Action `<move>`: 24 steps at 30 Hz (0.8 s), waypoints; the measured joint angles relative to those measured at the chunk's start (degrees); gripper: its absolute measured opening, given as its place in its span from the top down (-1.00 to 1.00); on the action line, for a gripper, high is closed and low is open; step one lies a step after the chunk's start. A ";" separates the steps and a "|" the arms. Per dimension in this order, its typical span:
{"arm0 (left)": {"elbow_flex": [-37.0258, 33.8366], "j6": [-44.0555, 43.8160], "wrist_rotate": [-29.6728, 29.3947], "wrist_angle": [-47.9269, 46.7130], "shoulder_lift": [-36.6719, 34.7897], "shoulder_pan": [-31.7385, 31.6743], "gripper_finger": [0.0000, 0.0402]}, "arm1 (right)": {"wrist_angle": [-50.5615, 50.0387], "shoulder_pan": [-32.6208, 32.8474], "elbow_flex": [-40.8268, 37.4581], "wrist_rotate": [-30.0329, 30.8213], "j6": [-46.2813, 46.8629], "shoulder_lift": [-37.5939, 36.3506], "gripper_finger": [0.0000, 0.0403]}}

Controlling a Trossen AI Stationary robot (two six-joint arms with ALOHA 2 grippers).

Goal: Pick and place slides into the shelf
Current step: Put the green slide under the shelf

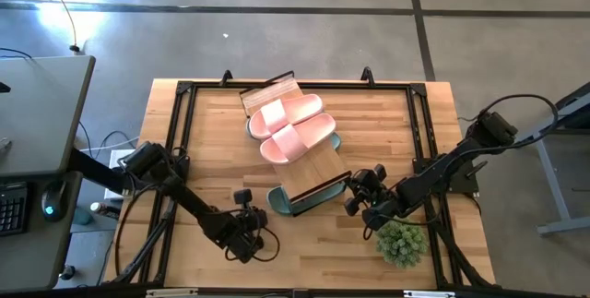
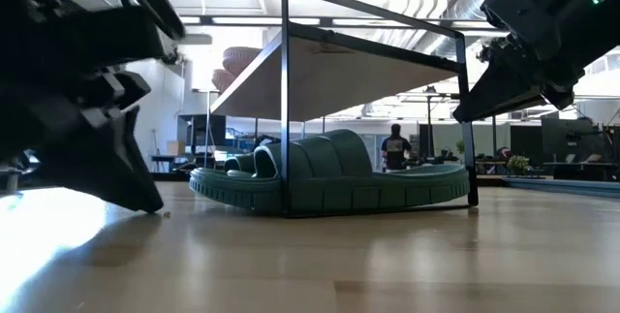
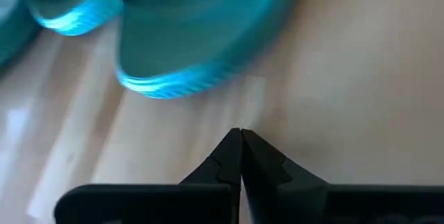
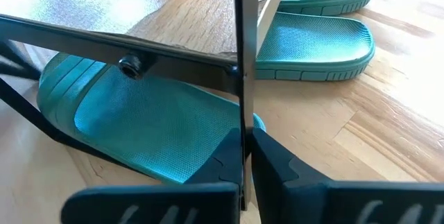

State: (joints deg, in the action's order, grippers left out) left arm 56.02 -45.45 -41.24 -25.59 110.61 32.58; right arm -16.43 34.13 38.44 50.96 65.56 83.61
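Wood plank surface (image 1: 221, 123), grey concrete floor around. Shelf (image 1: 300, 146) mid-frame, pink slides (image 1: 293, 127) atop, green beneath. Left gripper (image 1: 267, 243), right gripper (image 1: 353, 204) both closed, left empty, right holding the shelf's black frame.

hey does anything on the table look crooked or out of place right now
Yes. The shelf sits diagonally, askew to the table edges. The two pink slides on its top lie crosswise, overhanging its sides. A green slide pokes out from under its near end. Both pincers, left and right, are shut, the left empty, the right gripping the shelf's black frame.
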 joint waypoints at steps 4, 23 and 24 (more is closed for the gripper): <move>-0.16 0.03 -0.77 0.79 0.07 -1.33 1.00 | 0.00 0.00 0.00 -0.06 0.11 0.00 1.00; -0.43 12.48 0.91 13.95 0.28 -6.34 1.00 | -0.49 0.02 -0.05 -0.02 0.21 -0.04 1.00; -0.45 14.14 1.69 15.13 0.28 -6.72 1.00 | -0.50 0.02 -0.07 0.02 0.20 -0.04 1.00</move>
State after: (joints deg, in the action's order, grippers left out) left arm 55.57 -31.31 -39.55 -10.47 110.89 25.85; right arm -16.93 34.15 38.37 50.98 65.76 83.57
